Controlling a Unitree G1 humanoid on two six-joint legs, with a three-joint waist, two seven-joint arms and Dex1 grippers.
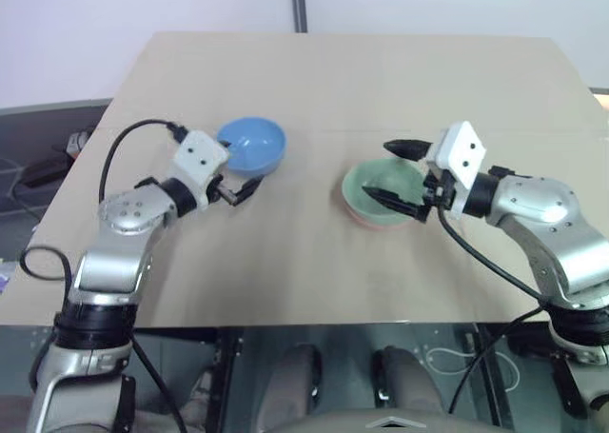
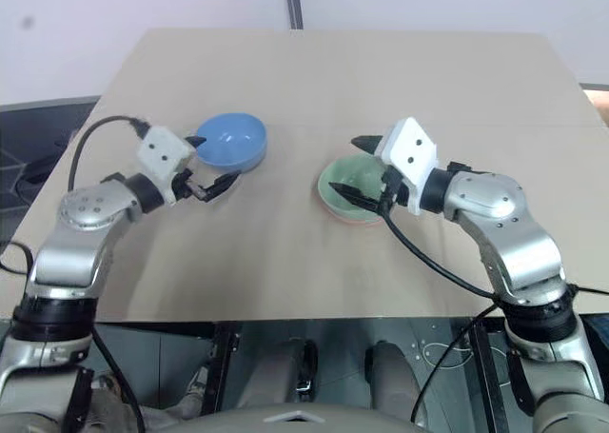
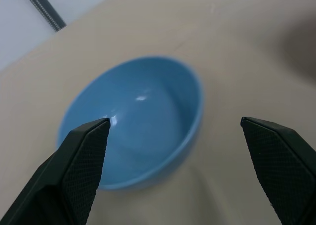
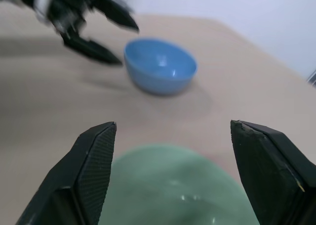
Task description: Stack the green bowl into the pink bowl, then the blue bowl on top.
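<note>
Beside blue bowl (image 1: 252,146), bare table (image 1: 314,262)

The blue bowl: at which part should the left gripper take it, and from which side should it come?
Probably the rim of the blue bowl on the side nearest the left gripper. The bowl stands upright and open on the table, its smooth round wall offering little to hold, so one of the fingers should go inside and one outside. The open gripper is already beside that edge.
</note>
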